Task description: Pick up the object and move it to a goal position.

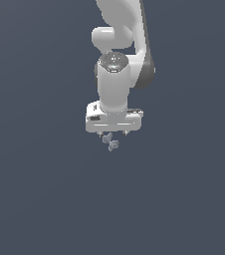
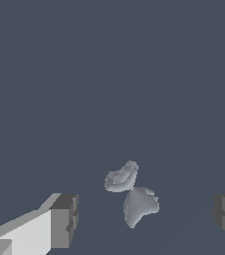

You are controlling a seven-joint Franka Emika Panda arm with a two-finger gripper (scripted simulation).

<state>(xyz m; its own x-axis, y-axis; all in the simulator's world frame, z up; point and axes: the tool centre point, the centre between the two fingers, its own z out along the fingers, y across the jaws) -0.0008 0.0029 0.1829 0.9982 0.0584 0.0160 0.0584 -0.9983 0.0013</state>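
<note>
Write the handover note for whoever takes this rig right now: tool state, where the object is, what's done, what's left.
Tool: open, fingers wide apart, pointing down, holding nothing.
Object: tiny pale knobby piece, lying in the gap between the fingers in the wrist view, touching neither. In the exterior view it shows just below the tool, at.
Done: tool lined up over the object.
Left: close on it, lift, carry to the goal. No goal marker shows in either view.

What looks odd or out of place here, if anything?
Nothing stands out. The end effector hangs open over a tiny knobby grey-blue object, which sits between the fingers untouched. Nothing looks broken or spilled.
</note>
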